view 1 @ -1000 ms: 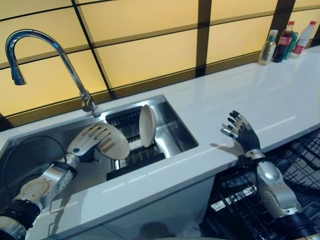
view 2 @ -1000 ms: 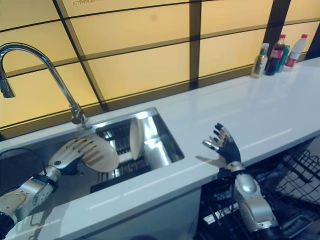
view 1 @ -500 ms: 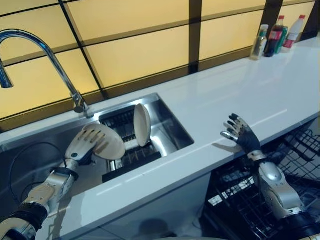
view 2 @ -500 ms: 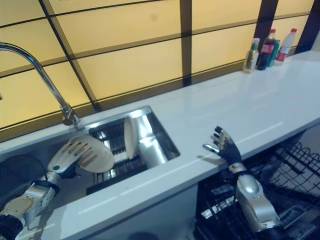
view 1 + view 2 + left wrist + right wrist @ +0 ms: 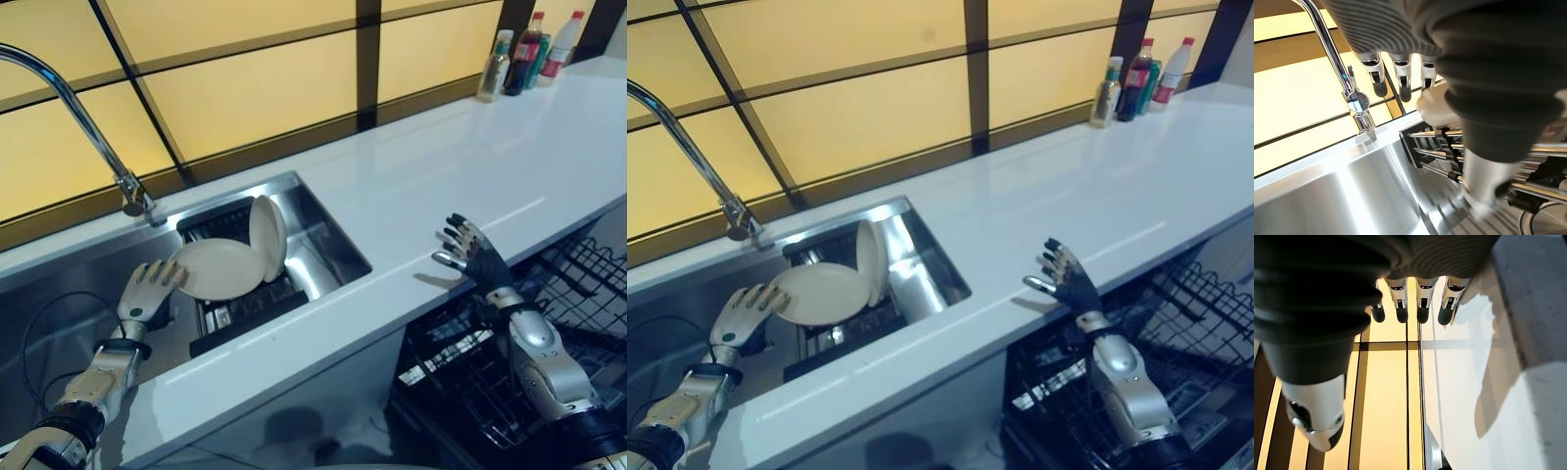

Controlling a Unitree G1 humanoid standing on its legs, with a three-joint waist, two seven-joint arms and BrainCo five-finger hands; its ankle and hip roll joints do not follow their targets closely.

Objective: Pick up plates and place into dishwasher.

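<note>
A cream plate [image 5: 217,269] lies nearly flat over the black dish rack [image 5: 245,313] in the sink [image 5: 338,240]. My left hand [image 5: 145,292] is just starting to close on its left rim, fingers above and thumb below; in the left wrist view the fingers [image 5: 1403,73] reach over the plate's edge [image 5: 1431,105]. A second cream plate [image 5: 266,238] stands upright in the rack just right of the first one. My right hand [image 5: 470,253] hovers open above the front edge of the white counter [image 5: 470,166], and its fingers [image 5: 1400,301] are straight in the right wrist view.
A curved chrome faucet [image 5: 88,117] rises behind the sink's left part. The pulled-out black wire dishwasher rack [image 5: 578,294] lies below the counter at the right. Several bottles [image 5: 529,54] stand at the far right corner.
The first plate has swung from tilted under my left fingers to nearly flat, its rim now close to the upright plate. The camera view has shifted. My right hand has barely moved.
</note>
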